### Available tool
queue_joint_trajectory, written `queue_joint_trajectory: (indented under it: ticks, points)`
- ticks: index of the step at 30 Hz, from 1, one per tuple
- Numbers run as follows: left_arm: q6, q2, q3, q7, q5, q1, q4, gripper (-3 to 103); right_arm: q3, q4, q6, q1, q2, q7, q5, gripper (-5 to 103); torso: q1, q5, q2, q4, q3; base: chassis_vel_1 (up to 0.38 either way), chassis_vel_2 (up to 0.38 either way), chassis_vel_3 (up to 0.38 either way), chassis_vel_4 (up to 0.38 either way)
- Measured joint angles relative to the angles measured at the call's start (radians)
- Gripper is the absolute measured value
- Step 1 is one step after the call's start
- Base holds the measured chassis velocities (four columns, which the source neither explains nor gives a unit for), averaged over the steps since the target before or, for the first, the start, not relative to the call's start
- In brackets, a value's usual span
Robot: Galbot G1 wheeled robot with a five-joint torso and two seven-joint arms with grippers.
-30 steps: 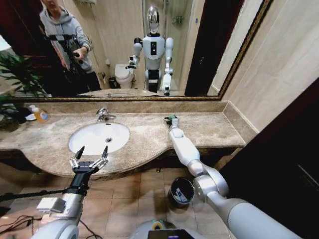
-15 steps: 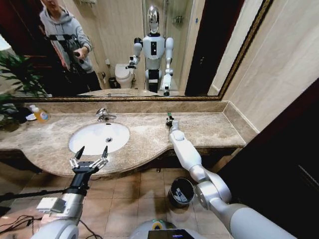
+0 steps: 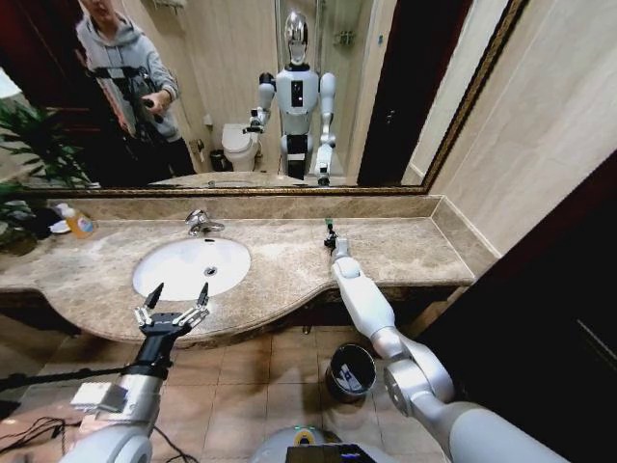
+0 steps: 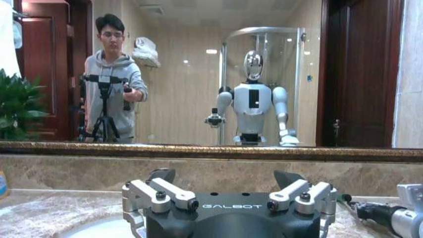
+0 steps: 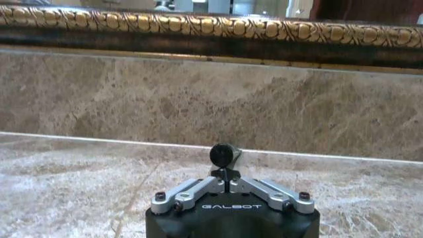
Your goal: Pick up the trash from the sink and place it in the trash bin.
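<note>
My right gripper point(image 3: 330, 231) hovers over the marble counter to the right of the sink point(image 3: 191, 267). It is shut, with a tiny green-black piece of trash point(image 3: 328, 224) just beyond its fingertips. The right wrist view shows that piece point(image 5: 222, 153) just ahead of the closed gripper point(image 5: 228, 179), facing the backsplash. My left gripper point(image 3: 174, 307) hangs open and holds nothing, in front of the counter edge below the basin; the left wrist view shows this gripper point(image 4: 225, 176) with its jaws spread. The trash bin point(image 3: 350, 371) stands on the floor under my right arm, with white pieces inside.
A chrome faucet point(image 3: 202, 223) stands behind the basin. An orange-labelled soap bottle point(image 3: 77, 223) sits at the counter's far left beside a plant point(image 3: 24, 154). A large mirror runs along the back wall, and a side wall closes the counter's right end.
The right arm has swung slightly right and stretched toward the back wall, and the gripper has closed. The left arm has not moved.
</note>
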Motion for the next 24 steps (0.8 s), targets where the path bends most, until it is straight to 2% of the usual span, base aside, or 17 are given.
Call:
queue_joint_trajectory:
  ticks: [2,3,5,6,11,12,14,15,18,20,22,23,24]
  points:
    - [0.0,0.0,0.0,0.0,0.0,0.0,0.0,100,0.0,0.013,-0.005,-0.01,-0.001,0.0,0.002,-2,0.0,-0.0001,0.0,0.0,0.0,0.0,0.0,0.0,0.0]
    - [0.0,0.0,0.0,0.0,0.0,0.0,0.0,100,-0.001,0.017,-0.008,-0.014,-0.002,0.0,0.004,3,0.0,0.0,0.0,0.0,0.0,0.0,0.0,0.0,0.0]
    - [0.0,0.0,0.0,0.0,0.0,0.0,0.0,100,-0.002,0.018,-0.009,-0.017,-0.002,0.0,0.004,3,0.0,0.0003,0.0,0.0,0.0,0.0,0.0,0.0,0.0]
    - [0.0,0.0,0.0,0.0,0.0,0.0,0.0,100,-0.002,0.02,-0.01,-0.02,-0.003,0.0,0.005,14,0.0,0.0002,0.0,0.0,0.0,0.0,0.0,0.0,0.0]
    - [0.0,0.0,0.0,0.0,0.0,0.0,0.0,100,-0.003,0.02,-0.013,-0.022,-0.005,-0.001,0.004,19,0.0,0.0001,0.0,0.0,0.0,0.0,0.0,0.0,0.0]
    - [0.0,0.0,0.0,0.0,0.0,0.0,0.0,100,-0.006,0.021,-0.018,-0.024,-0.007,-0.002,0.002,30,0.0,0.0001,0.0,0.0,0.0,0.0,0.0,0.0,0.0]
    - [0.0,0.0,0.0,0.0,0.0,0.0,0.0,100,-0.016,0.028,-0.03,-0.025,-0.013,-0.004,0.0,41,0.0,-0.0001,0.0,-0.0001,0.0,0.0,0.0,0.0,0.0]
    - [0.0,0.0,0.0,0.0,0.0,0.0,0.0,100,-0.016,0.028,-0.03,-0.025,-0.013,-0.004,0.0,41,0.0,-0.0001,0.0,-0.0001,0.0,0.0,0.0,0.0,0.0]
    - [0.0,0.0,0.0,0.0,0.0,0.0,0.0,100,-0.024,0.043,-0.04,-0.029,-0.013,-0.004,0.004,57,0.0,0.0,0.0,-0.0001,0.0,0.0,0.0,0.0,0.0]
    - [0.0,0.0,0.0,0.0,0.0,0.0,0.0,100,-0.027,0.049,-0.041,-0.032,-0.012,-0.003,0.007,57,0.0,0.0001,0.0,-0.0001,0.0,0.0,0.0,0.0,0.0]
    - [0.0,0.0,0.0,0.0,0.0,0.0,0.0,100,-0.04,0.065,-0.044,-0.038,-0.009,0.004,0.014,68,0.0,0.0001,0.0,0.0,0.0,0.0,0.0,0.0,0.0]
    - [0.0,0.0,0.0,0.0,0.0,0.0,0.0,100,-0.04,0.065,-0.044,-0.038,-0.009,0.004,0.014,68,0.0,0.0001,0.0,0.0,0.0,0.0,0.0,0.0,0.0]
    - [0.0,0.0,0.0,0.0,0.0,0.0,0.0,100,-0.045,0.072,-0.045,-0.043,-0.008,0.006,0.017,73,0.0,0.0,0.0,0.0,0.0,0.0,0.0,0.0,0.0]
